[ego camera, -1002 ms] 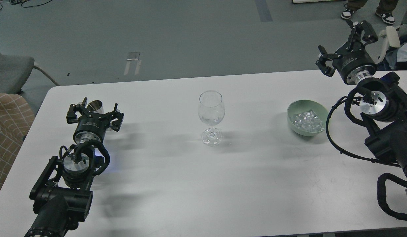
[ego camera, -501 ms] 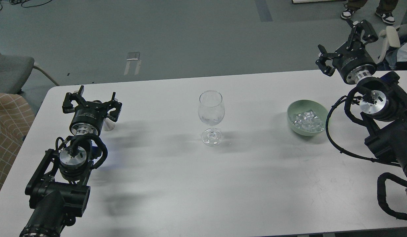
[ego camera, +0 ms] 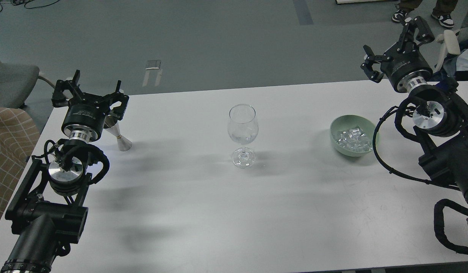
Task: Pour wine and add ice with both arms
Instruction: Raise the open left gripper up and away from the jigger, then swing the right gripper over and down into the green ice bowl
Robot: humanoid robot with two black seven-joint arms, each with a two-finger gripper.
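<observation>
Desk [ego camera: 203, 212]: white surface, carrying every item listed below
Wine glass [ego camera: 242, 134]: clear, stemmed, upright near the desk's middle, well apart from both grippers
Bowl [ego camera: 335, 133]: pale green, right of the wine glass, just left of the right arm's cable loop
Ice [ego camera: 354, 138]: clear cubes heaped inside the bowl
Metal cup [ego camera: 121, 141]: small silver double-cone measure, upright at far left of the desk, its top hidden behind the left gripper
Left gripper [ego camera: 89, 92]: fingers spread wide, holding nothing, above the far-left desk corner, over the metal cup
Right gripper [ego camera: 396, 46]: fingers spread wide, holding nothing, raised beyond the far-right desk edge, well apart from the bowl
</observation>
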